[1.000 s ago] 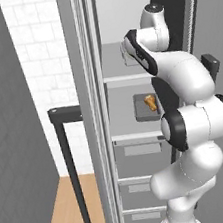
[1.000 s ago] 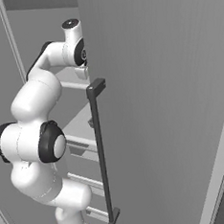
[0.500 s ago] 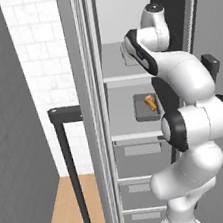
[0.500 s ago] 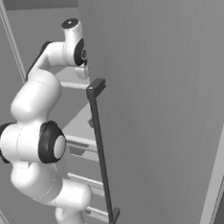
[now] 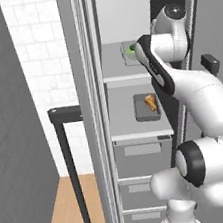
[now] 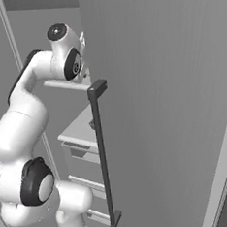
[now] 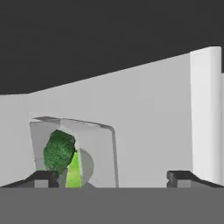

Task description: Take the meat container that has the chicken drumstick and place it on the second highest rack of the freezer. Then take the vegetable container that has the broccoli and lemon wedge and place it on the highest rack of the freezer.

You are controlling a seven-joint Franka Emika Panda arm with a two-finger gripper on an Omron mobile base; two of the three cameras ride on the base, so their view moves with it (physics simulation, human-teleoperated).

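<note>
The freezer (image 5: 136,130) stands open. The vegetable container (image 5: 130,52) rests on the highest rack (image 5: 117,68), and the hand view shows the dark broccoli (image 7: 59,151) and the yellow-green lemon wedge (image 7: 74,171) inside it. My gripper (image 7: 113,178) is open. Its fingertips (image 7: 43,178) stand wide apart just short of this container (image 7: 100,148), which lies toward the left tip. One rack lower (image 5: 123,124) sits the meat container (image 5: 146,108) with the orange-brown chicken drumstick (image 5: 151,102).
Grey drawers (image 5: 140,154) fill the freezer below the racks. The freezer door (image 6: 158,106) with its long dark bar handle (image 6: 103,155) hangs close on the arm's right. A second dark bar handle (image 5: 71,165) stands to the left over a wood floor (image 5: 68,216).
The jaws have spread from nearly closed to wide apart, letting go of the vegetable container on the top rack. The arm has clearly moved.
</note>
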